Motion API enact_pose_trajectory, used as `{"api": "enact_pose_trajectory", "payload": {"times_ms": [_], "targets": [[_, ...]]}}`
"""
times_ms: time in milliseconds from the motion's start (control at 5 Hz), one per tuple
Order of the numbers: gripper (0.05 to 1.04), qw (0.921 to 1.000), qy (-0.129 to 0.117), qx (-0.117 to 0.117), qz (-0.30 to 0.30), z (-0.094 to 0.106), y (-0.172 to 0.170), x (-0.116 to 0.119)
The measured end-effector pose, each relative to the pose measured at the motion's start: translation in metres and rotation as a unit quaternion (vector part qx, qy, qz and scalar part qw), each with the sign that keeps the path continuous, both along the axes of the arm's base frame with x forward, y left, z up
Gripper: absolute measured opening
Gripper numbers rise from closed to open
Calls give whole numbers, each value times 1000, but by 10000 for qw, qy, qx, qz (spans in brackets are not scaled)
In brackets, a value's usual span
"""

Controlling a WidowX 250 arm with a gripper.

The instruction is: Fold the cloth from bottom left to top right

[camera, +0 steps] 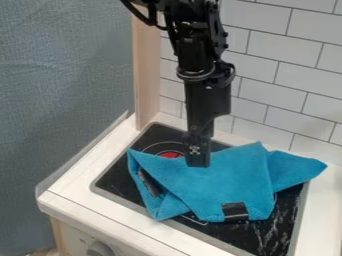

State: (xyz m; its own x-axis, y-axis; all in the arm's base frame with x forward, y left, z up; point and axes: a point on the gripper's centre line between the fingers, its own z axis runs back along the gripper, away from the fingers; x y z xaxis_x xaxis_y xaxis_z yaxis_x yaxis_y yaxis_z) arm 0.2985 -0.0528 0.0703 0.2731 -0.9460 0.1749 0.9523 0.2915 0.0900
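Observation:
The gripper [198, 159] points straight down over the upper left part of the blue cloth [227, 182], its tip at or just above the fabric. From this side I cannot tell whether it holds any cloth. The cloth lies partly folded in overlapping layers across the black stovetop. One flap stretches out to the right, and a pointed corner stands at the upper edge. A dark tag shows on its lower edge and another dark strip on the left layer.
The black stovetop [118, 182] with a red burner mark has a grey rim, set in a white counter [73, 186]. A wooden post [146, 65] and a white tiled wall rise behind. A knob [100, 249] sits on the front panel.

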Motion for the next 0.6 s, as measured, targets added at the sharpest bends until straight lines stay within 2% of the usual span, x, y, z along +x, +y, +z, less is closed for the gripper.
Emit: {"api": "enact_pose_trajectory", "payload": {"times_ms": [200,400,600], "targets": [[999,9998,171,8,74,-8,1,-5],[999,9974,382,-21,611,-13,8,-16],[999,9901,354,-2,1360,-4,27,-23]]}}
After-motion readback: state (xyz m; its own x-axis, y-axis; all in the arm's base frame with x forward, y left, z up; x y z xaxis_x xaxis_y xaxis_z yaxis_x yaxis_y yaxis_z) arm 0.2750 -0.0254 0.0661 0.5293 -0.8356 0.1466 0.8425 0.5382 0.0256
